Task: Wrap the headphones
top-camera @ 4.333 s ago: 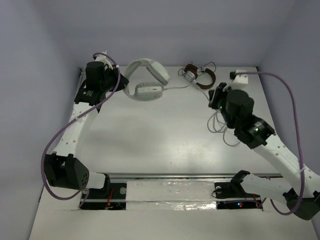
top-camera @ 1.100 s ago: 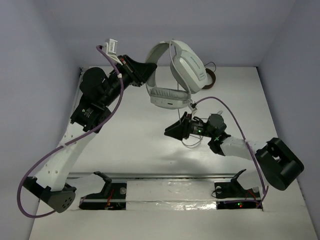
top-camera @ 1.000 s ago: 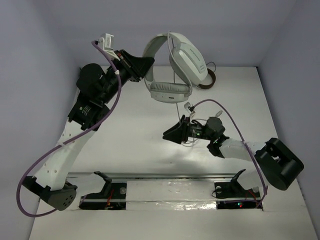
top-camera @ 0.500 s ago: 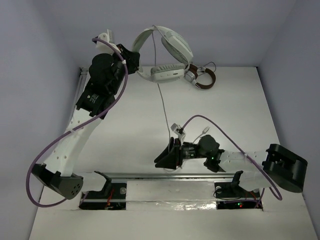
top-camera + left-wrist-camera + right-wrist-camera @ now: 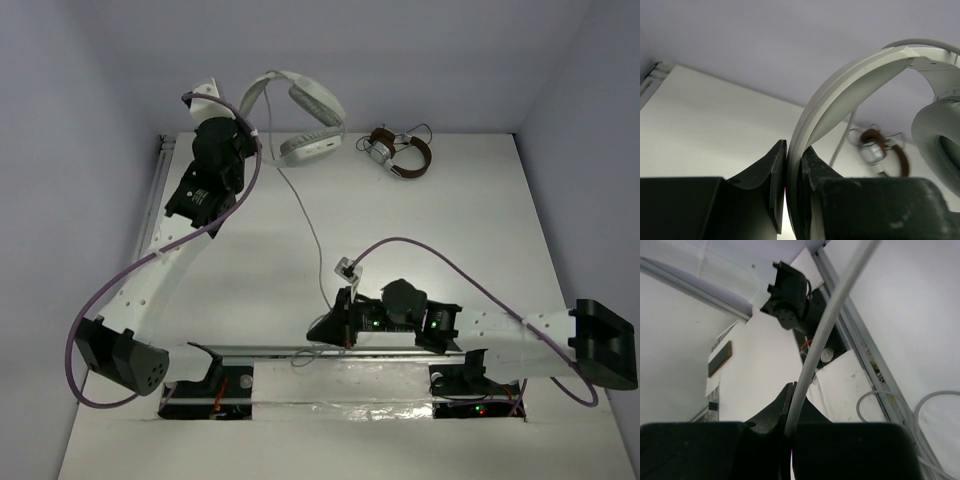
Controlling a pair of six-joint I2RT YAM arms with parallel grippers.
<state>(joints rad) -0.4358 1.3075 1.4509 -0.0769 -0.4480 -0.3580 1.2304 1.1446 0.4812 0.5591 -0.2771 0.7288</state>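
Headphones (image 5: pixel 303 112) hang above the desk's (image 5: pixel 480 230) far-left corner, headband (image 5: pixel 840 95) clamped in the left pincer (image 5: pixel 793 155); the right pincer (image 5: pixel 790 397) (low, by the near edge) seems clenched on their thin cable (image 5: pixel 826 324).

White over-ear headphones (image 5: pixel 316 100) aloft at far left, headband pinched, earcups hanging. Thin grey cable (image 5: pixel 832 307) runs in a slack curve to the near edge.

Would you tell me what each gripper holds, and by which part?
The left gripper clamps the headphones by the headband; the right gripper pinches their cable.
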